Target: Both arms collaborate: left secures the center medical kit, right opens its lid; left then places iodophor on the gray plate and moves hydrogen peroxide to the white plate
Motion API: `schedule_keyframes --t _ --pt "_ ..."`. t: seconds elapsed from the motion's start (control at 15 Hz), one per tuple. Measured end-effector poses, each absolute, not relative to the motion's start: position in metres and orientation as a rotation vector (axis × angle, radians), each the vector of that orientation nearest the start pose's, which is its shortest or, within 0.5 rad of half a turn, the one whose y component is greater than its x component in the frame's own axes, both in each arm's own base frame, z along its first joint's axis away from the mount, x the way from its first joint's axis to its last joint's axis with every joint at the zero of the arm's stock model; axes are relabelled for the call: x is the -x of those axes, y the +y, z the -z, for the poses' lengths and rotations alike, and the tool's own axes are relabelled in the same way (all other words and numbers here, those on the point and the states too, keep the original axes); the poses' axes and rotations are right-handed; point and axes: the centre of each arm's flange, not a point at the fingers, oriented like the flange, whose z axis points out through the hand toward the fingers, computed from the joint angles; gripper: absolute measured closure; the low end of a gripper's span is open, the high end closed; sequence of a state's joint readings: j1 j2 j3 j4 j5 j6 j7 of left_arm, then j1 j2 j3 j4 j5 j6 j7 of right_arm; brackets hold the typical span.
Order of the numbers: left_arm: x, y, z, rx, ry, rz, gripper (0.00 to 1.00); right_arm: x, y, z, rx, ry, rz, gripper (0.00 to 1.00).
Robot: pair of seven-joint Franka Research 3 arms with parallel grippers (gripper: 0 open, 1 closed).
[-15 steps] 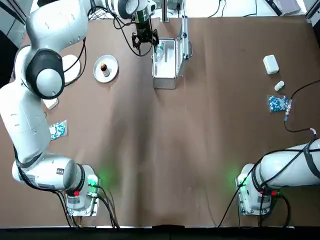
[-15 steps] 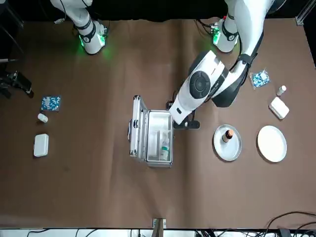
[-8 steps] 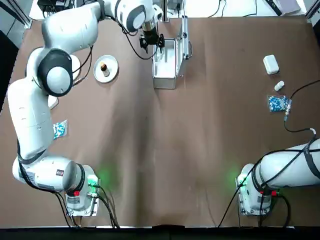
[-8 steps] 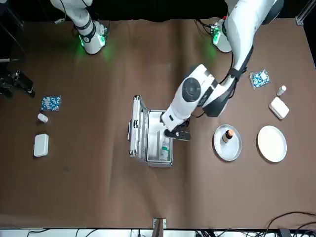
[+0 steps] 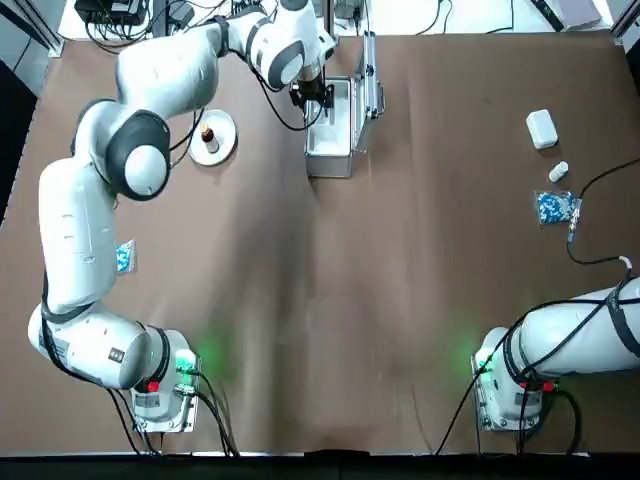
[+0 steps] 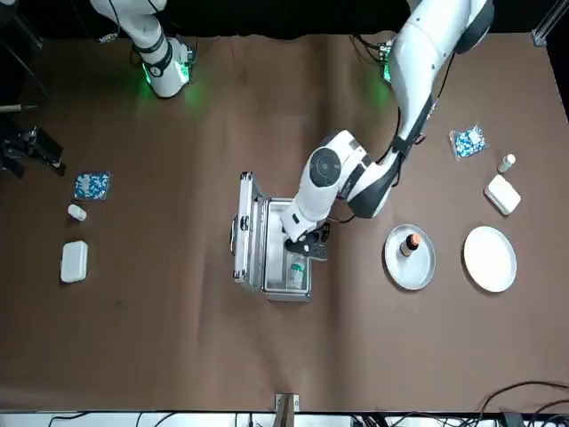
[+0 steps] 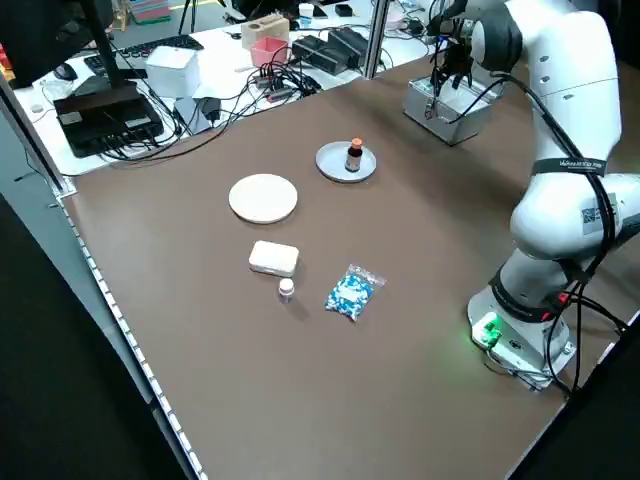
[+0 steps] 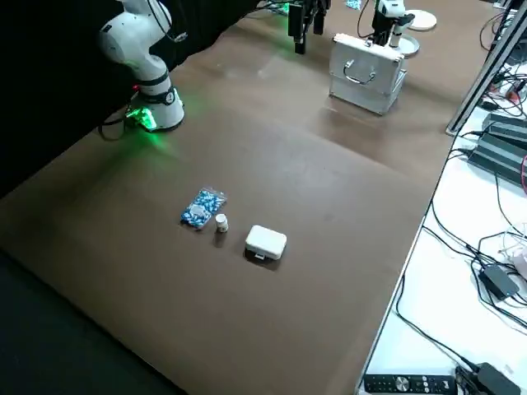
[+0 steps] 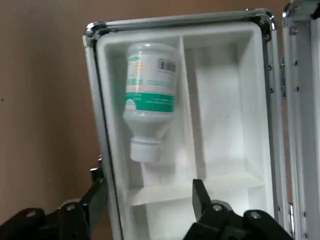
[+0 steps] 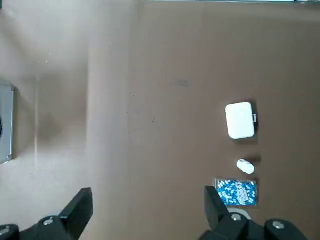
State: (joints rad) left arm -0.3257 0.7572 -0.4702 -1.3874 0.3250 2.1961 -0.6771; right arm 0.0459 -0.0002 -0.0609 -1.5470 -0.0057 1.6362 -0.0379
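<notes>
Left claw [image 9: 145, 197] hangs spread above open kit [image 9: 220, 125] on brown table [image 5: 330, 290].

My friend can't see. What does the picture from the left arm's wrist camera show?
A white plastic bottle with a green-banded label lies in one compartment of an open silver metal case with a white lining. The left pincer hangs open over the case, one black finger outside its wall and the other inside. Brown table lies beside the case.

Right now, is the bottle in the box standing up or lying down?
Lying down. The bottle rests on its side in one compartment of the open medical kit, cap pointing toward the left end effector.
</notes>
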Motion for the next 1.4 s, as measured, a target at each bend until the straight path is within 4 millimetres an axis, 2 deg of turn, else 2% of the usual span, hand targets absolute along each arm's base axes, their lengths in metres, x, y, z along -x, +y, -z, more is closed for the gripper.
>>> schedule_keyframes --t 0.13,0.27,0.53,0.73,1.07,1.4 --pt "-0.576 -0.472 -0.300 3.229 0.275 0.146 0.24 -0.562 -0.009 -0.644 3.146 -0.036 0.149 0.01" --pt "-0.577 -0.475 -0.299 3.229 0.275 0.151 0.40 -0.561 -0.009 -0.648 3.146 -0.034 0.159 0.01" --pt "-0.581 -0.472 -0.298 3.229 0.267 0.154 0.45 -0.562 -0.010 -0.650 3.145 -0.033 0.168 0.01" --pt "-0.581 -0.472 -0.295 3.227 0.268 0.149 0.45 -0.562 -0.010 -0.650 3.145 -0.033 0.171 0.01" --pt "-0.582 -0.471 -0.292 3.215 0.348 0.147 0.46 -0.562 -0.010 -0.651 3.145 -0.032 0.173 0.01" --pt "-0.585 -0.468 -0.290 3.205 0.377 0.151 0.53 -0.562 -0.011 -0.651 3.145 -0.028 0.174 0.01"
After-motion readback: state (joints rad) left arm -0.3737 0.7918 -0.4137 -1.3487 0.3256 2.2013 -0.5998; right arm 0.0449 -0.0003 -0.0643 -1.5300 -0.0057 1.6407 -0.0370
